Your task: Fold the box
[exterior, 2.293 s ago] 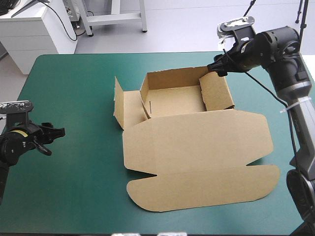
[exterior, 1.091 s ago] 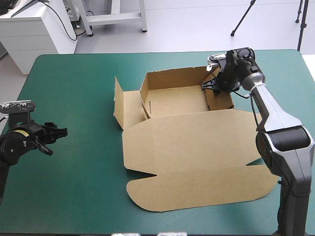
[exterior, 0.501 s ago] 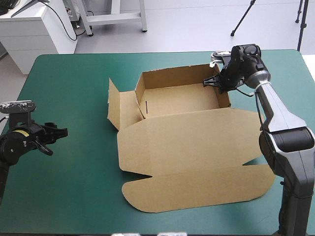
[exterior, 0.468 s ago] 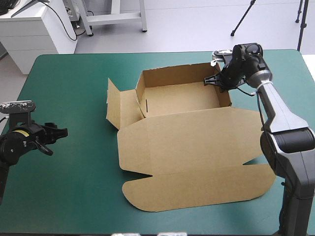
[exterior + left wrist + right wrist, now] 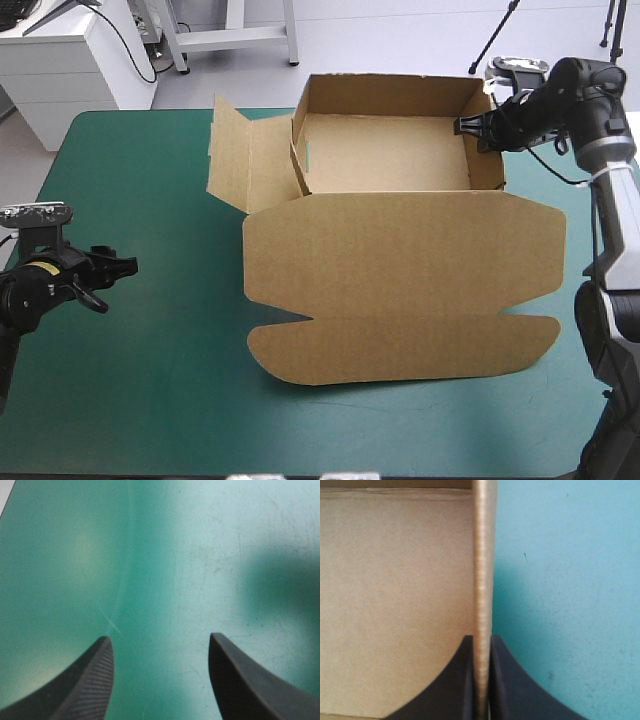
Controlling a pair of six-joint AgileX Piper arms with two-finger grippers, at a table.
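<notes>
Left tool: While it hangs well up near the tabletop's left edge, the left tool point(image 5: 160, 637) stands spread wide, nothing between its fingers point(image 5: 85, 685), black curved fins with fine ribbing on their inner faces.
Cover: Under it there's only the teal-green cover point(image 5: 150, 400), smooth and faintly scuffed, with a few pale scratches.
Box position: Moving right, here's the box point(image 5: 420, 240), matte brown board. It sits right of centre, running from the far edge toward the near edge, well apart from the left tool.
Side flap: At the box's left a side flap point(image 5: 240, 160) stands up, tilted outward, straight-sided with clipped corners.
Tray: Next comes the tray point(image 5: 385, 155), rectangular and open on top, with walls up at the left, far side and right. A thin slot in the left wall shows teal-green.
Contact: Whether the tray's underside touches the cover, I cannot tell.
Lid: Toward the near edge the lid point(image 5: 400, 270) is spread open, a broad panel with angled ends. Past a crease lies a long tuck flap point(image 5: 400, 350), rounded at both ends and notched where it joins.
Right wall: Seen edge-on from the wrist, the right wall point(image 5: 482, 555) is a thin pale strip of raw board.
Right tool: And the right tool point(image 5: 481, 647) pinches that wall, one finger inside the tray and one outside, nearly closed with the board sandwiched between.
</notes>
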